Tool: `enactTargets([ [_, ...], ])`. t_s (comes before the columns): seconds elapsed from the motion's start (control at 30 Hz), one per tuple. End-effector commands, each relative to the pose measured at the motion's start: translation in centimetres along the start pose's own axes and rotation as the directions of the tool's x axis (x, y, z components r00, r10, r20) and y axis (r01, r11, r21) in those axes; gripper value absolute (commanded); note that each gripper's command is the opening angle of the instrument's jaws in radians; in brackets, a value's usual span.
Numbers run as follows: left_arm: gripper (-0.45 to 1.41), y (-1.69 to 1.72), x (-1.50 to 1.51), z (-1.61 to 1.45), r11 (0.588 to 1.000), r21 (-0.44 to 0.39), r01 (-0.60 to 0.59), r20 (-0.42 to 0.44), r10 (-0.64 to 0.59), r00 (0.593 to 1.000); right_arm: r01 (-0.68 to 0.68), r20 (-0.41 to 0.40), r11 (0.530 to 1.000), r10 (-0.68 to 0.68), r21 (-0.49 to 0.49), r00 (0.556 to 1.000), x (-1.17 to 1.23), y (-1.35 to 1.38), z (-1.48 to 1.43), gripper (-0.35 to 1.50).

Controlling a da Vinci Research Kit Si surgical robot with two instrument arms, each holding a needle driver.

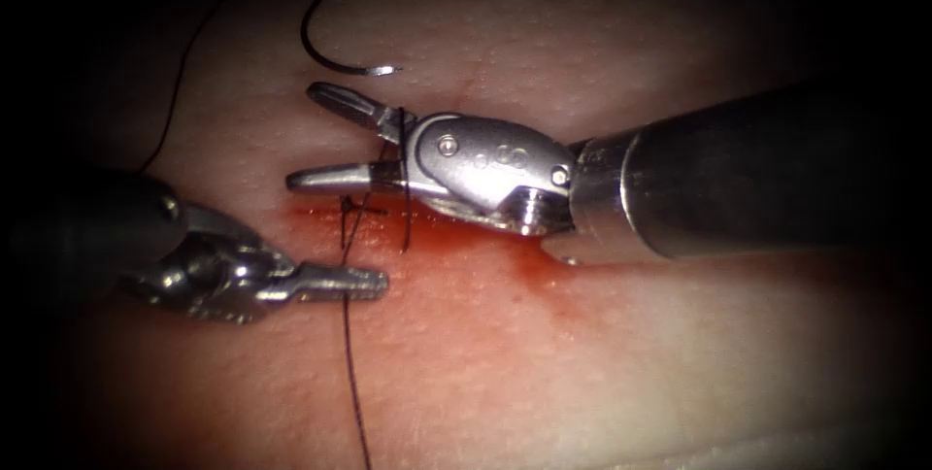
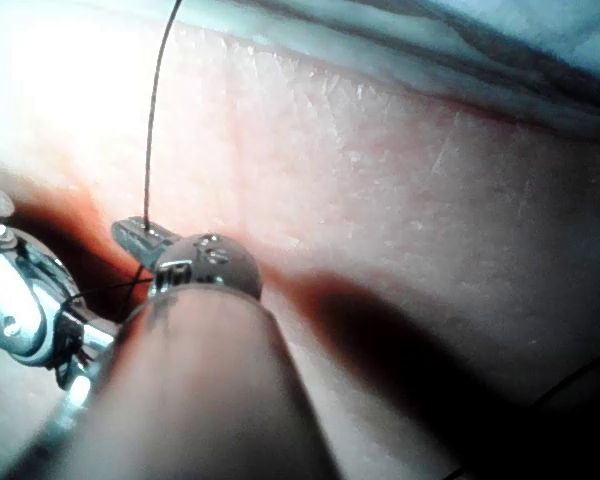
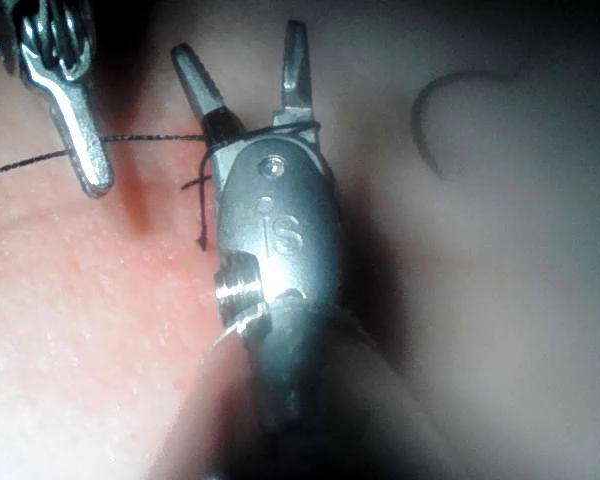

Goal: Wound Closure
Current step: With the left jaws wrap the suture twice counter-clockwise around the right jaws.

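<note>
above the right tool's (image 1: 320,135) spread jaws lies the needle (image 1: 335,57).

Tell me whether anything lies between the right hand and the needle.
Nothing visible does. The needle lies free on the tissue above the right hand, held by neither tool. The right hand's jaws are open, with thread looped around their base. The left hand is shut on the thread.
</note>
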Motion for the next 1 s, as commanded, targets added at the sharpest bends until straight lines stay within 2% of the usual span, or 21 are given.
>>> enactTargets([
  [0.03,-0.45,-0.01,-0.04,0.04,1.000,0.008,0.004,-0.022,-0.004,1.000,0.007,0.013,1.000,-0.007,0.015,1.000,-0.06,-0.01,0.07,1.05],
  [0.1,-0.45,-0.06,-0.05,0.00,1.000,0.011,0.010,-0.050,-0.010,0.999,0.019,0.037,0.998,-0.021,0.054,0.999,-0.09,-0.04,0.07,0.98],
  [0.13,-0.45,-0.15,-0.05,-0.07,0.999,0.019,0.029,-0.102,-0.026,0.994,0.028,0.073,0.996,-0.035,0.089,0.997,-0.14,-0.08,0.08,0.96],
  [0.27,-0.45,-0.30,-0.02,-0.16,0.999,0.011,0.050,-0.183,-0.047,0.982,0.038,0.125,0.986,-0.058,0.164,0.990,-0.23,-0.14,0.08,0.90],
  [0.37,-0.45,-0.37,-0.04,-0.20,0.999,-0.003,0.046,-0.217,-0.046,0.975,0.039,0.145,0.977,-0.070,0.208,0.987,-0.28,-0.18,0.08,0.84],
  [0.43,-0.45,-0.42,-0.11,-0.24,0.999,-0.014,0.047,-0.243,-0.049,0.969,0.037,0.140,0.969,-0.073,0.245,0.987,-0.31,-0.19,0.07,0.58],
  [0.47,-0.45,-0.46,-0.17,-0.27,0.999,-0.013,0.050,-0.255,-0.051,0.965,0.036,0.145,0.961,-0.079,0.275,0.986,-0.34,-0.21,0.06,0.51],
  [0.63,-0.45,-0.57,-0.34,-0.33,0.998,-0.022,0.063,-0.288,-0.067,0.955,0.019,0.164,0.936,-0.082,0.351,0.983,-0.49,-0.27,0.05,0.51],
  [0.83,-0.45,-0.64,-0.52,-0.32,0.997,-0.035,0.069,-0.315,-0.076,0.946,-0.002,0.156,0.922,-0.063,0.386,0.986,-0.63,-0.27,0.00,0.56],
  [0.93,-0.45,-0.61,-0.68,-0.32,0.996,-0.040,0.084,-0.331,-0.093,0.939,-0.008,0.132,0.898,-0.056,0.440,0.990,-0.70,-0.33,-0.02,0.51],
  [1.0,-0.45,-0.57,-0.82,-0.32,0.994,-0.047,0.097,-0.345,-0.108,0.932,-0.012,0.111,0.872,-0.048,0.490,0.993,-0.72,-0.36,-0.04,0.37],
])
